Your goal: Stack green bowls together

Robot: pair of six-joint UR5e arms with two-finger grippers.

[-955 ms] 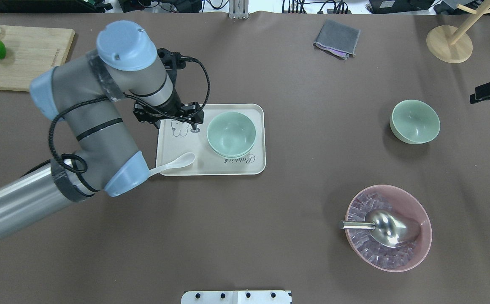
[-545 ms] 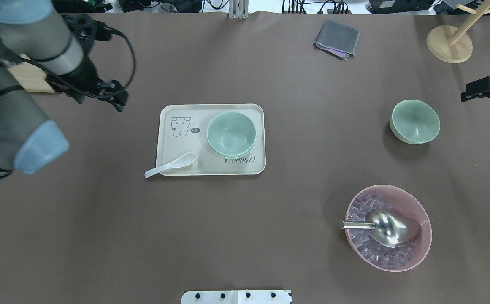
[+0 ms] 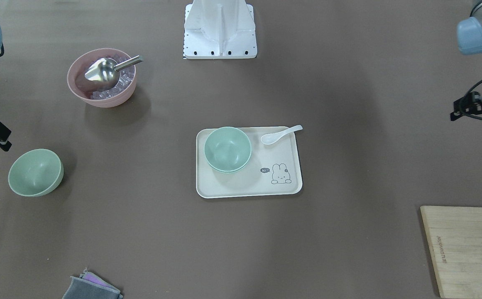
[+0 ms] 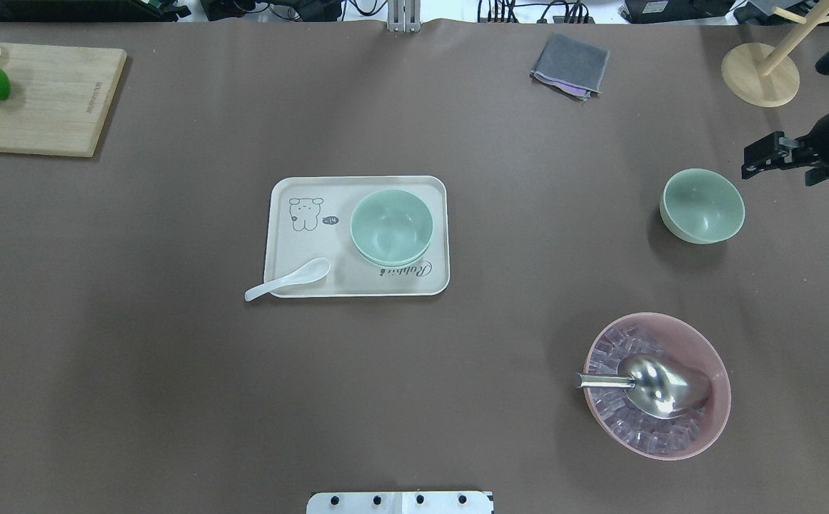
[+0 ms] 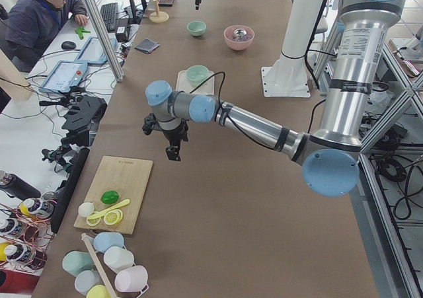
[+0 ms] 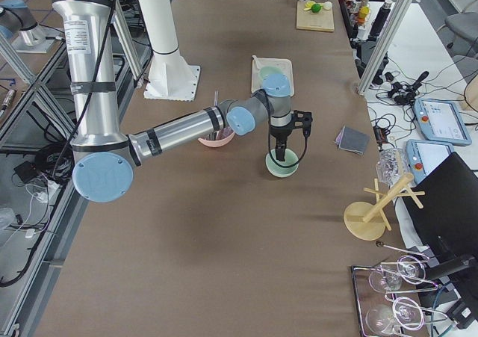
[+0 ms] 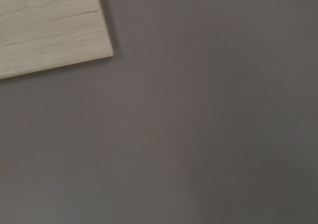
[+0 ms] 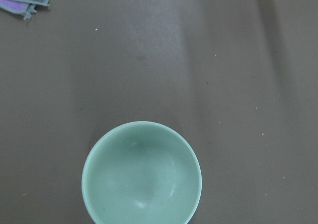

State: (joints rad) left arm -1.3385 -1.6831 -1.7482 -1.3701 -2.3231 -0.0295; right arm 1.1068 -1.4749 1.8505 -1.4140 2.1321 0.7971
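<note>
Front-facing view: stacked green bowls [image 3: 227, 148] are nested on the tray [image 3: 245, 187], with only a rim sliver of the lower one shown. The lone green bowl [image 3: 35, 172] is set apart on the desk [image 3: 141, 232]. The left gripper [image 3: 456, 114] is cut off at the edge, its jaws indiscernible.
Overhead view: the right gripper [image 4: 753, 163] is seen near the lone green bowl, its jaws' gap untellable.
Right wrist view: the lone green bowl is cropped below.

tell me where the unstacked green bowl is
The lone green bowl stands on the bare table at the overhead view's right, between the pink bowl nearer the robot and the wooden stand base farther away.
</note>
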